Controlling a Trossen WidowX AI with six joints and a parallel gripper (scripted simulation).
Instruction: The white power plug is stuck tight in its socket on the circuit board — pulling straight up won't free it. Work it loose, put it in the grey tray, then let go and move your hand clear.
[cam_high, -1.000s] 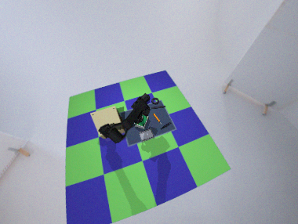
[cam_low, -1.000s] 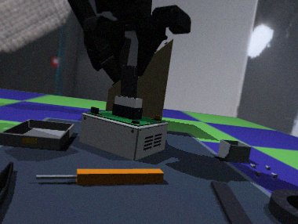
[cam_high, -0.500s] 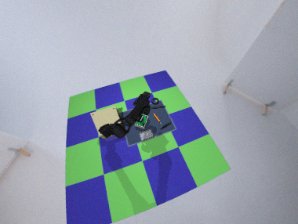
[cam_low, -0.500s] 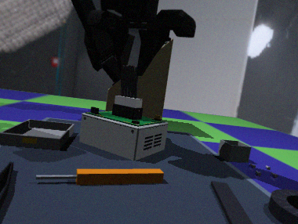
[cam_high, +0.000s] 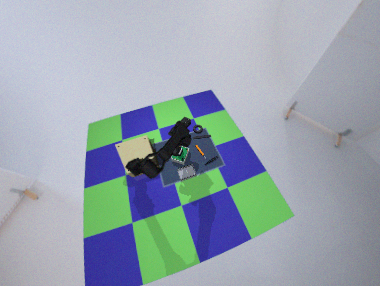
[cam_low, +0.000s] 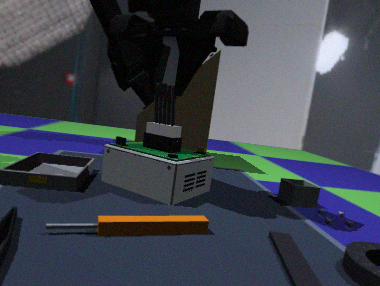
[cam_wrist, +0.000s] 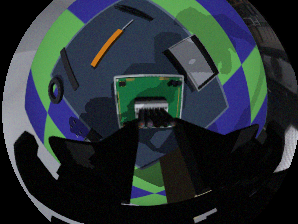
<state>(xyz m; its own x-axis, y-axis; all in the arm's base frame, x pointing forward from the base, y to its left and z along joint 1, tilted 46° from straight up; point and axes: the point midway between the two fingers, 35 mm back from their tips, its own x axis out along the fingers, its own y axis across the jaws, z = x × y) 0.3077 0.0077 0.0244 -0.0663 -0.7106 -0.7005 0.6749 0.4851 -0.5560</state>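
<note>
Matt orange screwdriver handle (cam_high: 199, 149) (cam_low: 153, 225) (cam_wrist: 106, 48), metallic shaft.
</note>
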